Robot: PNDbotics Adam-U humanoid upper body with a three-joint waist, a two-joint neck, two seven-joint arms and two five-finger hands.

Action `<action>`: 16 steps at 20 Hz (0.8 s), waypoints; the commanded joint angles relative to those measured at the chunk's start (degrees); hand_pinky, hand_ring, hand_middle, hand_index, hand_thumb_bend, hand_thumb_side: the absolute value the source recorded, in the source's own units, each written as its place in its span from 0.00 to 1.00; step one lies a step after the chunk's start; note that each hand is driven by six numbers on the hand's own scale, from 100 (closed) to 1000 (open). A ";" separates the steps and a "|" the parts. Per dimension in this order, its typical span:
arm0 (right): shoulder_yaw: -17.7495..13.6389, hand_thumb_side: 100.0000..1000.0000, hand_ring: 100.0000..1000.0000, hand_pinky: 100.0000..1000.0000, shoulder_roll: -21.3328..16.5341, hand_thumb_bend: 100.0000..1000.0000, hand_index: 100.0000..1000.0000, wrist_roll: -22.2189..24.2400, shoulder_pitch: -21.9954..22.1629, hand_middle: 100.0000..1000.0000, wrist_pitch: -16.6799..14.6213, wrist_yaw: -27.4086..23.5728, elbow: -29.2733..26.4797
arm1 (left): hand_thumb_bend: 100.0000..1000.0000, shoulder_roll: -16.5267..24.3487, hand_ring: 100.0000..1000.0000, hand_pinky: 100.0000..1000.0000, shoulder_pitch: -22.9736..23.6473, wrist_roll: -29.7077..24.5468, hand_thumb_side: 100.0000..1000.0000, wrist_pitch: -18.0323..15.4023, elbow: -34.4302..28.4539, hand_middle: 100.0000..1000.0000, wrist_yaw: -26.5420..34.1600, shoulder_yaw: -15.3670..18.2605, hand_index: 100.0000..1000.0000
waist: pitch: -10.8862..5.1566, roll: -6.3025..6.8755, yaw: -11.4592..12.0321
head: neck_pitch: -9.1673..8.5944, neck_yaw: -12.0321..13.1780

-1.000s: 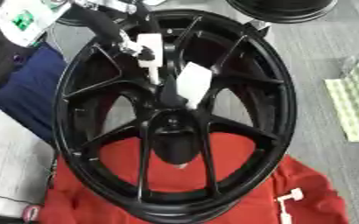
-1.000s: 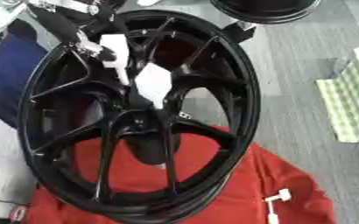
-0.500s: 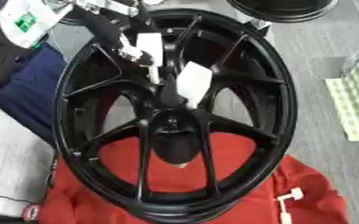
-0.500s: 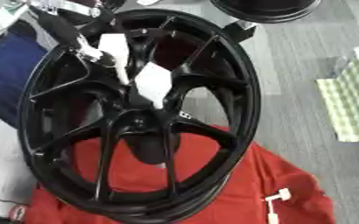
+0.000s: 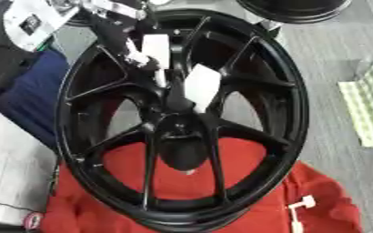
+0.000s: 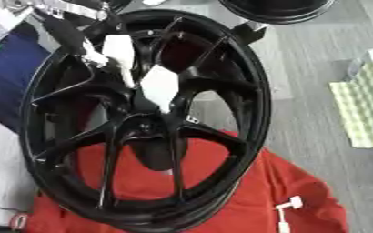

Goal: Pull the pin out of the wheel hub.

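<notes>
The black multi-spoke wheel hub (image 5: 182, 132) lies tilted on a red cloth (image 5: 245, 209) and fills most of both views. My left hand (image 5: 118, 20), dark with silver parts, comes in from the upper left and hangs over the upper-left spokes. Right by it is a white block (image 5: 156, 48) with a thin pale stem (image 5: 159, 77) running down toward the centre. A second white, pointed piece (image 5: 202, 86) sits just above the hub's centre hole (image 5: 183, 152). Blur hides which of these is the pin and how the hand holds it. My right hand is out of sight.
Another dark wheel (image 5: 293, 9) lies at the top edge. A green-and-white checked pad (image 5: 369, 109) is at the right on grey floor. Blue cloth (image 5: 27, 91) and a white surface (image 5: 11, 164) lie to the left. A small white part (image 5: 299, 207) rests on the red cloth.
</notes>
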 commanded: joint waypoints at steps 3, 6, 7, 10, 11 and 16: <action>-0.89 0.58 0.57 0.36 -0.76 0.00 0.66 -4.45 -0.28 0.43 3.69 0.22 -1.04 | 0.20 0.58 0.66 0.79 -1.54 -0.08 0.71 0.80 -0.28 0.50 1.04 0.50 0.70 | -1.02 -0.08 0.10 | -0.53 0.14; -1.02 0.58 0.57 0.36 -0.77 0.00 0.66 -4.84 -0.27 0.43 3.78 0.21 -1.04 | 0.13 0.73 0.59 0.75 -1.51 -0.08 0.65 1.19 -0.60 0.43 1.69 0.36 0.62 | -0.98 -0.07 0.14 | -0.46 0.16; -1.07 0.59 0.57 0.36 -0.77 0.00 0.65 -4.87 -0.27 0.43 3.83 0.22 -1.04 | 0.12 0.77 0.58 0.73 -1.49 -0.08 0.63 1.35 -0.67 0.42 1.88 0.35 0.61 | -0.97 -0.08 0.14 | -0.42 0.18; -1.24 0.59 0.57 0.36 -0.72 0.00 0.65 -4.91 -0.17 0.43 4.02 0.16 -1.04 | 0.06 0.95 0.52 0.68 -1.55 -0.08 0.57 1.92 -1.05 0.37 2.52 0.40 0.55 | -0.96 -0.09 0.21 | -0.32 0.20; -1.35 0.59 0.57 0.36 -0.69 0.00 0.65 -4.91 -0.14 0.43 4.08 0.15 -1.04 | 0.05 1.06 0.51 0.66 -1.58 -0.08 0.53 2.08 -1.25 0.35 2.65 0.40 0.54 | -0.96 -0.08 0.27 | -0.29 0.19; -1.46 0.59 0.57 0.36 -0.69 0.00 0.65 -4.91 -0.13 0.43 4.20 0.30 -1.04 | 0.00 1.31 0.47 0.61 -1.57 -0.08 0.39 2.83 -1.81 0.31 2.96 0.24 0.50 | -1.04 -0.04 0.41 | -0.27 0.14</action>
